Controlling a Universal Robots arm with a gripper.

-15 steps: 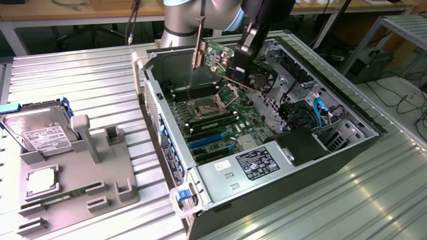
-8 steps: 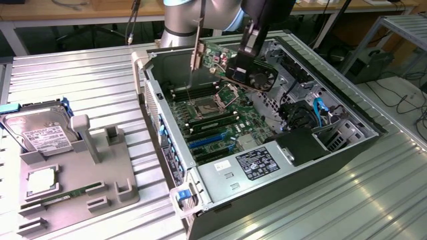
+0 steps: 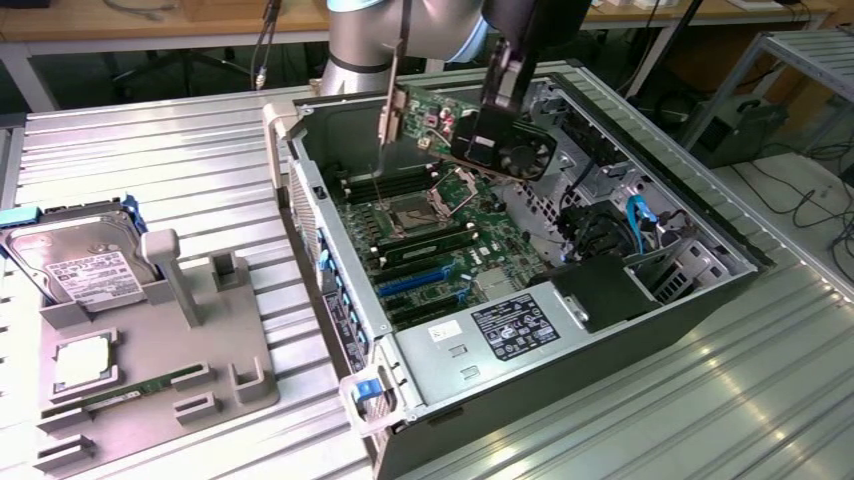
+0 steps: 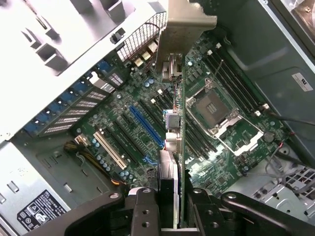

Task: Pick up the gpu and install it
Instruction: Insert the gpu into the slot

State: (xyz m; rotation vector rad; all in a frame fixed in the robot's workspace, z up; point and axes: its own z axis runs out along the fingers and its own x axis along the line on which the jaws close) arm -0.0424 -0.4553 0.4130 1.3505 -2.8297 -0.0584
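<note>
Nearest, beside the open computer case (image 3: pixel 461 395) on the exterior view's left, a grey holder (image 3: pixel 160 375) on the table (image 3: pixel 160 150) carries a hard drive (image 3: pixel 83 268). Inside the case lies the motherboard (image 3: pixel 427 235) with its blue slot (image 4: pixel 146 127). Above the case's far end, the tool (image 3: pixel 498 100) pinches the gpu (image 3: pixel 454 130) by its edge, clear of the motherboard.

The exterior view looks down from well back onto the counter (image 3: pixel 160 150) and the open computer case (image 3: pixel 561 400). The wrist view peers close past the end effector (image 4: pixel 178 206) and gpu (image 4: pixel 177 123). Both share the motherboard (image 4: pixel 98 118).
</note>
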